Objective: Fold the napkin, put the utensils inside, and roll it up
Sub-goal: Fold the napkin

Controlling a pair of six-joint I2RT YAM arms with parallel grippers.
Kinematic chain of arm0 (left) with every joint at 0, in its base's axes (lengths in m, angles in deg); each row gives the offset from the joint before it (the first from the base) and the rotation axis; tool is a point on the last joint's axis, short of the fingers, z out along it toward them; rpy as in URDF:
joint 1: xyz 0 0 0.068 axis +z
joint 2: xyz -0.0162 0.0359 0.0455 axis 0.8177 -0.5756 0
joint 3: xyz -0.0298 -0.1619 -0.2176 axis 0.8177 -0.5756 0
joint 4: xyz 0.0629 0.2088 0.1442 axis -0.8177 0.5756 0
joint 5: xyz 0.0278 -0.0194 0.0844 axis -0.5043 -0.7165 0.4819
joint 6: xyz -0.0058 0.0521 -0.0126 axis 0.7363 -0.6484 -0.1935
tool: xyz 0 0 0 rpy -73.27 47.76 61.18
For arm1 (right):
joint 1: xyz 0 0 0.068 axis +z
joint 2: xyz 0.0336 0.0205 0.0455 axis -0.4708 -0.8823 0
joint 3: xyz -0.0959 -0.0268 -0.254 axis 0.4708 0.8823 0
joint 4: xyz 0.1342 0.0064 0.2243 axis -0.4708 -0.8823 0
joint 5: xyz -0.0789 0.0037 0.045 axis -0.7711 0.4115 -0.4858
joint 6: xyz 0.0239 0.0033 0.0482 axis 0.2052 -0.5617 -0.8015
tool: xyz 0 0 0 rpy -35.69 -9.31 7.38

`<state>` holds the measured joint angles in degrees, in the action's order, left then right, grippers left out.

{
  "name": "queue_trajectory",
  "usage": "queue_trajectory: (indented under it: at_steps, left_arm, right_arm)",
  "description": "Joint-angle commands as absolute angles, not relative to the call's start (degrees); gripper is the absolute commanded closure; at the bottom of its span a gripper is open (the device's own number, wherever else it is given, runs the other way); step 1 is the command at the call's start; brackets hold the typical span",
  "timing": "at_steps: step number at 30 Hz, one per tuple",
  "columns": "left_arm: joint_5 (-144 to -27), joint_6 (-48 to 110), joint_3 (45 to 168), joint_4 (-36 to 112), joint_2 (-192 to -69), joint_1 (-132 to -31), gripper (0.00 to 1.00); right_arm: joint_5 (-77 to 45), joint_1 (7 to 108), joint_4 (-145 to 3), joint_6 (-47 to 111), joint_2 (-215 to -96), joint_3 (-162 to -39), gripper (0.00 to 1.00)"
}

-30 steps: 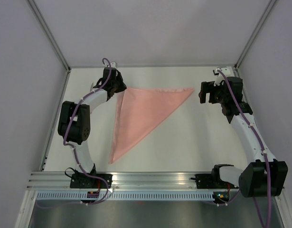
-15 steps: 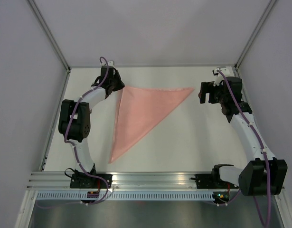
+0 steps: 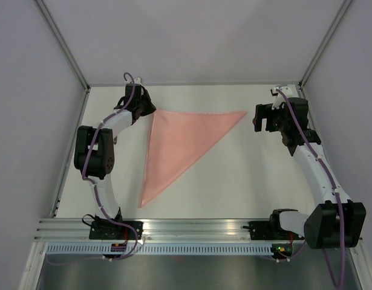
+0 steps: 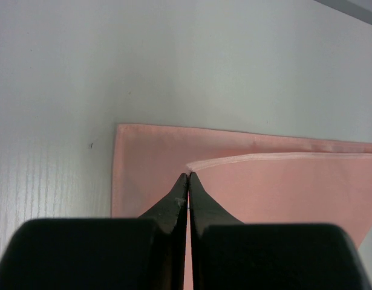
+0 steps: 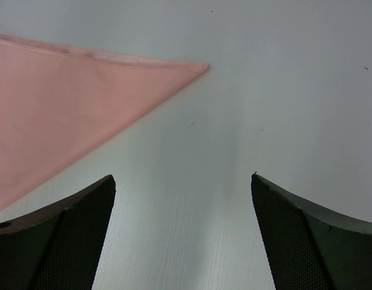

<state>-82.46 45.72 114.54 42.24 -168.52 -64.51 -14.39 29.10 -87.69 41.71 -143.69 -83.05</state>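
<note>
Leftward creeps the left gripper (image 4: 189,176), pinching the salmon-pink triangular cloth napkin (image 3: 176,139) by its corner; right gripper (image 5: 182,177) gapes near the opposite tip.

The setting is a robotics lab test cell. A bare white table (image 3: 246,175) is boxed in by 3 plain, pale panels (image 3: 192,36) joined with exposed metal struts (image 3: 62,43). Along its near edge runs an aluminium rail (image 3: 192,225) with a slotted strip, and 2 machines are bolted there: a left arm (image 3: 95,154) and a right arm (image 3: 319,169), each trailing purple cables (image 3: 126,78).
</note>
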Motion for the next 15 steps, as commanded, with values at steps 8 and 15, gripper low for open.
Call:
queue_trajectory:
  at_steps: [8,15]
  left_arm:
    - [-84.89,47.34,118.51,43.07,-169.68,-63.12,0.98]
    - [-85.33,47.17,119.57,43.51,-170.29,-62.68,0.98]
  right_arm:
    - [-14.81,29.23,-87.2,42.24,-144.04,-82.91,0.02]
    - [-14.9,29.23,-87.11,42.16,-144.22,-82.91,0.02]
